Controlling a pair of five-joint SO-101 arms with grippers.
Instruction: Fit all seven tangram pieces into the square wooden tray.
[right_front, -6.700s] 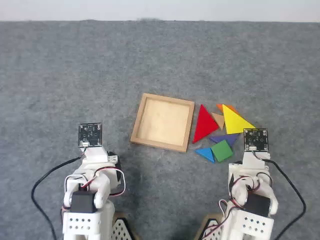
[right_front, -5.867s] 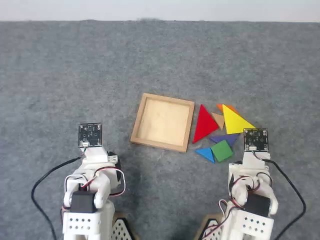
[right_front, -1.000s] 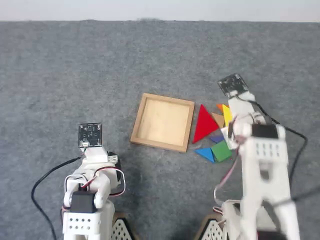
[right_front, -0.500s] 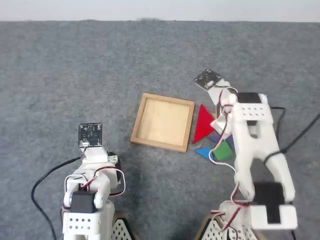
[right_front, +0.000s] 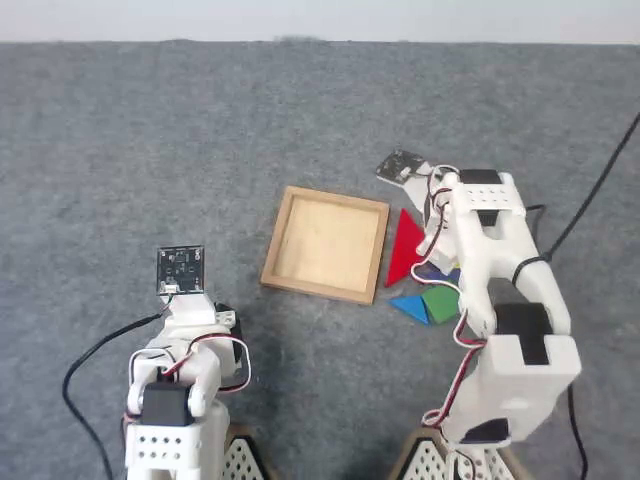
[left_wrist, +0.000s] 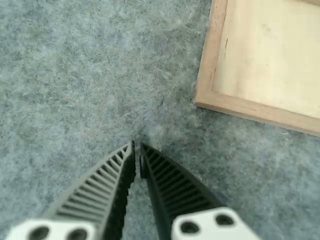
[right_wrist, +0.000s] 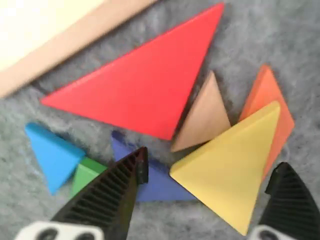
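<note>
The square wooden tray (right_front: 275, 246) lies bare on the grey felt. To its right are the pieces: a red triangle (right_front: 403, 245), a blue triangle (right_front: 410, 306), a green square (right_front: 441, 303) and a purple piece (right_front: 441, 272). My right arm (right_front: 480, 230) stretches over this cluster and hides the others from above. My right gripper (right_wrist: 210, 165) hangs open over the yellow triangle (right_wrist: 235, 165), with the tan triangle (right_wrist: 205, 117), orange piece (right_wrist: 267, 92) and red triangle (right_wrist: 145, 95) just beyond. My left gripper (left_wrist: 136, 147) is shut over bare felt near a corner of the tray (left_wrist: 207, 75).
Grey felt covers the whole table, with wide open room left of and beyond the tray. The left arm (right_front: 180, 320) sits folded at the near edge. A black cable (right_front: 590, 190) runs from the right arm toward the right edge.
The right arm rose from its folded rest, reached out over the pieces and swung left toward the tray. The left arm and all pieces stayed put.
</note>
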